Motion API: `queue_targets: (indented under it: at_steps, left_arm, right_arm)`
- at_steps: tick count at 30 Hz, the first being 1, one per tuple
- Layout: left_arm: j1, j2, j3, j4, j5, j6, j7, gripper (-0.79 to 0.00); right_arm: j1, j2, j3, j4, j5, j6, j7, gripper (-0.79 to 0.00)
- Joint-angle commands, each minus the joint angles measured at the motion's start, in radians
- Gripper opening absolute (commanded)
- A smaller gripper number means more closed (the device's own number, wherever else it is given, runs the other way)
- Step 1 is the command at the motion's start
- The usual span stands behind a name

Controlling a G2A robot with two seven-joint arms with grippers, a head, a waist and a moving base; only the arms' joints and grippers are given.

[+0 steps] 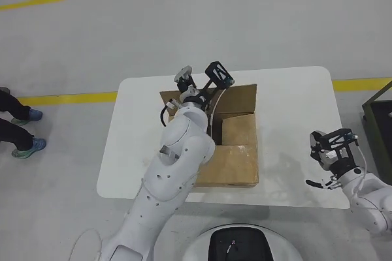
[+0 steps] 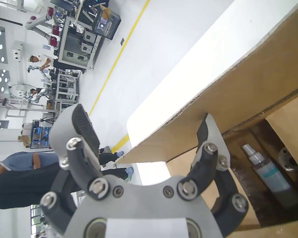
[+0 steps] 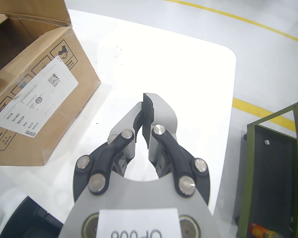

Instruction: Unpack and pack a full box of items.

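An open cardboard box (image 1: 238, 163) stands in the middle of the white table (image 1: 287, 98). My left gripper (image 1: 201, 78) is over the box's far side. It is open, and its fingers are by the upright far flap (image 2: 238, 95), one finger (image 2: 86, 127) above its edge and the other (image 2: 209, 134) lower, on its inner side. A spray bottle (image 2: 265, 172) lies on the box floor beside a round metal part (image 2: 287, 159). My right gripper (image 3: 145, 115) is shut on nothing; this right gripper (image 1: 333, 140) hovers by the table's right front edge, away from the box (image 3: 40, 95).
A green metal rack (image 1: 385, 124) stands on the floor just right of the table; the rack (image 3: 275, 162) is close to my right gripper. Bare tabletop (image 3: 163, 70) lies between the box and the right edge. A yellow floor line (image 1: 65, 99) runs behind the table.
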Motion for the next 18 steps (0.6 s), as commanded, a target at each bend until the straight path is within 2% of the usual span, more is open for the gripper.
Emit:
queue_targets:
  at_steps: [1,10,18]
  left_arm:
    - [-0.035,-0.011,0.015,0.051,-0.004,0.012,0.001,0.000]
    - [-0.145,-0.058,0.071,0.273,-0.037,0.045,0.001,0.000]
    - [-0.205,-0.102,0.124,0.401,-0.071,0.052,-0.011,0.000]
  right_arm:
    - [-0.003,0.000,0.004,0.002,0.003,0.004,-0.001,-0.785]
    - [-0.023,-0.001,0.023,-0.003,0.012,0.015,-0.005,-0.785]
    - [-0.037,-0.002,0.034,-0.002,0.019,0.017,-0.010,-0.785]
